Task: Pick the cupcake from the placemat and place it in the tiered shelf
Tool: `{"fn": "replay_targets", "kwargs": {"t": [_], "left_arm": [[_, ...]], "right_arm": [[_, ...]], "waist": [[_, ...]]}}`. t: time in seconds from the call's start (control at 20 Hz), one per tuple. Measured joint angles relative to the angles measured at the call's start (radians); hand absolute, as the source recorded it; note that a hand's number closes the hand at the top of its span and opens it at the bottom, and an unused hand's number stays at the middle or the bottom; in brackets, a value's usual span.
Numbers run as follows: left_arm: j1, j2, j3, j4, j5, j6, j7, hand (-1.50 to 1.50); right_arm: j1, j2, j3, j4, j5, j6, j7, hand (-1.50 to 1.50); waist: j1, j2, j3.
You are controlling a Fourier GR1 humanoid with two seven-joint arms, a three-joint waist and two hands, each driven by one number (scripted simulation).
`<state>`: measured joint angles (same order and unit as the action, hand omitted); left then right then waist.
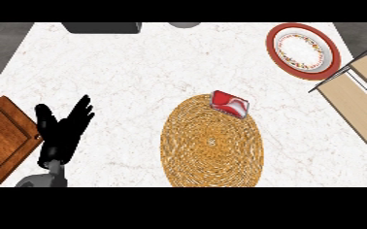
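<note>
Left hand (66,126) sat at the lower left, fingers straight and spread, holding nothing, parked beside a wooden board (13,136). Right hand wasn't in frame, so no read on it.

Cupcake (230,103) was on the placemat (211,150), right at its far rim. It looked tipped rather than upright, red wrapper with white showing. Nothing was touching it, so I'd say the pick hadn't started.

Tiered shelf (347,97) was off to the right, cut by the frame edge and well apart from the cupcake. A red-rimmed plate (301,51) sat just beyond the shelf's near corner.

Risks as I saw them:
- The cupcake was at the mat's edge and probably on its side. A grasp closing off-centre could roll it off onto the counter.
- The woven mat might slide under a sideways push.
- The left hand was on the wrong side for the job, and a cross-reach would sweep over the mat.
- Little of the shelf was visible, so the tier was hard to judge. The cupcake could clip the frame on the way in, or the plate.
</note>
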<state>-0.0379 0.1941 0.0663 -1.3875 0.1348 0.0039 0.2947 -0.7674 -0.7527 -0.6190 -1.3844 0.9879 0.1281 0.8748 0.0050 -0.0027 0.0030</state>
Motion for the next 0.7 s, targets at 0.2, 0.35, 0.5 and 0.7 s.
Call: {"fn": "replay_targets", "kwargs": {"t": [0.2, 0.35, 0.5, 0.7], "left_arm": [[-0.006, -0.006, -0.002, -0.009, -0.001, 0.006, 0.021, 0.0], [-0.012, -0.011, 0.001, 0.001, -0.002, 0.007, 0.019, 0.0], [-0.017, -0.009, 0.007, 0.008, -0.005, 0.008, 0.016, 0.0], [-0.005, 0.006, 0.021, 0.009, 0.008, -0.018, -0.002, 0.0]], "right_arm": [[-0.011, 0.029, -0.034, -0.048, -0.031, -0.08, 0.024, -1.5], [-0.017, 0.06, -0.063, -0.072, -0.062, -0.159, 0.021, -1.5], [-0.036, 0.061, -0.091, -0.104, -0.096, -0.207, 0.028, -1.5], [-0.035, 0.034, -0.14, -0.149, -0.108, -0.263, 0.046, -1.5]], "waist": [[-0.001, 0.0, -0.001], [-0.001, 0.0, -0.001], [-0.003, 0.0, -0.001], [-0.005, -0.001, -0.001]]}}
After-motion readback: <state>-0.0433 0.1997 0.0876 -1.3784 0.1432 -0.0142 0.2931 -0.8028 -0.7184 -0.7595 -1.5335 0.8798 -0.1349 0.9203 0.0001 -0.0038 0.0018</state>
